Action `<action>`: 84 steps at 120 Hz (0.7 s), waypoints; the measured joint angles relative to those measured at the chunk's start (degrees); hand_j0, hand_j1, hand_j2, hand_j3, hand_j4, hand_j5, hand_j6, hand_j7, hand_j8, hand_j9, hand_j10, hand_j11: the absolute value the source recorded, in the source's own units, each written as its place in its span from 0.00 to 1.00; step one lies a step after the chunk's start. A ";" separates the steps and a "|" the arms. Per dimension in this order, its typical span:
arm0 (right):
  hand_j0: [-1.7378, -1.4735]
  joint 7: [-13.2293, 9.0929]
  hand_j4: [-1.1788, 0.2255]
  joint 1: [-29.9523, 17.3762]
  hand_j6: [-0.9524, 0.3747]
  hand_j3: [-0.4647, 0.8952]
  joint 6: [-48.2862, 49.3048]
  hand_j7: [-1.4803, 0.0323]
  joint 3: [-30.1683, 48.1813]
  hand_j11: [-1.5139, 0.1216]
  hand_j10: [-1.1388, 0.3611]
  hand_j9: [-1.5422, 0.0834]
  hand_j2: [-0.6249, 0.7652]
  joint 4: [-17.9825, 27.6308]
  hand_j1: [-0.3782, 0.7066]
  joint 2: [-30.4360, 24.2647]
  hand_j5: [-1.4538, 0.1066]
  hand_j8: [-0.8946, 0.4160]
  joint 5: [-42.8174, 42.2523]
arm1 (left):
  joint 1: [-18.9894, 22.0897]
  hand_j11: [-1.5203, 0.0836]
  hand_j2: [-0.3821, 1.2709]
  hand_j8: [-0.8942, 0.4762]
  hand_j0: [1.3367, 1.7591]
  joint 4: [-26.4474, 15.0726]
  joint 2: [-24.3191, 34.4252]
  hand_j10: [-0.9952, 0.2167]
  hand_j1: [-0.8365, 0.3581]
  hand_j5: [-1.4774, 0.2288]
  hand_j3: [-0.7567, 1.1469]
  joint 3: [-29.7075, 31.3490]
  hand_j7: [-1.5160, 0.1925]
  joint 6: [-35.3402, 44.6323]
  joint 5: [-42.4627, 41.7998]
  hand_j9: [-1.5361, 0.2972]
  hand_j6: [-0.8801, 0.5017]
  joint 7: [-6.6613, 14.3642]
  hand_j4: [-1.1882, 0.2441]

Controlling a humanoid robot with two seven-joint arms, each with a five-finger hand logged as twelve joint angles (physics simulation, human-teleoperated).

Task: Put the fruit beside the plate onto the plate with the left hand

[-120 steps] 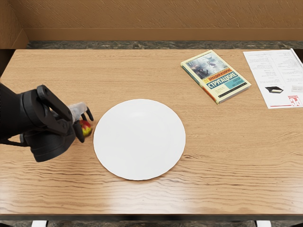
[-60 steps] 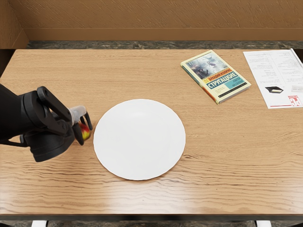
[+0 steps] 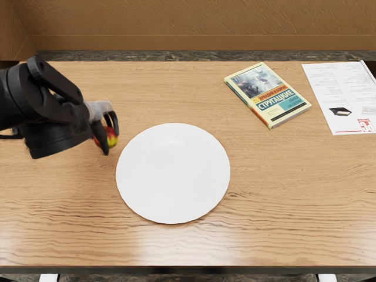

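Gripping the fruit (image 3: 110,137) at the plate's (image 3: 173,173) ten o'clock, the left hand (image 3: 94,124) seems mid-carry; next it should travel toward four o'clock, then release.

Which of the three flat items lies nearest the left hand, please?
The white plate, just right of the left hand; book and paper sheet lie far right.

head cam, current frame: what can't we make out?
Head view only:
- fruit: mostly covered by fingers of the left hand; kind unclear.
- Whether it is lifted or touching the table: underside hidden by the hand.
- paper: cut by right edge, print too small.
- Right arm: out of frame.
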 joint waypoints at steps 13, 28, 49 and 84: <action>0.30 0.00 0.83 0.00 0.71 0.34 0.00 0.97 0.00 0.91 0.75 0.94 0.45 0.00 0.04 0.00 0.92 0.67 0.00 | -1.10 0.22 0.54 0.42 0.74 0.14 0.00 0.21 0.38 0.14 0.40 -5.38 0.22 -4.47 0.15 0.20 0.42 -0.01 0.27; 0.30 0.01 0.83 0.00 0.71 0.34 0.00 0.97 0.00 0.91 0.75 0.94 0.45 0.00 0.04 0.00 0.92 0.67 0.00 | -0.84 0.22 0.60 0.43 0.75 0.34 0.00 0.17 0.34 0.12 0.40 -10.43 0.22 -6.38 0.21 0.21 0.43 -0.02 0.27; 0.30 0.00 0.83 0.00 0.71 0.34 0.00 0.97 0.00 0.91 0.75 0.94 0.45 0.00 0.04 0.00 0.92 0.67 0.00 | -0.16 0.22 0.60 0.41 0.75 0.76 0.00 0.14 0.37 0.12 0.40 -13.08 0.21 -6.92 0.17 0.20 0.40 -0.20 0.27; 0.30 0.00 0.83 0.00 0.71 0.34 0.00 0.97 0.00 0.91 0.75 0.94 0.45 0.00 0.04 0.00 0.92 0.67 0.00 | 1.47 0.56 0.43 0.47 0.76 2.22 0.00 0.45 0.65 0.48 0.40 -14.45 0.53 -6.55 0.16 0.50 0.46 -0.18 0.52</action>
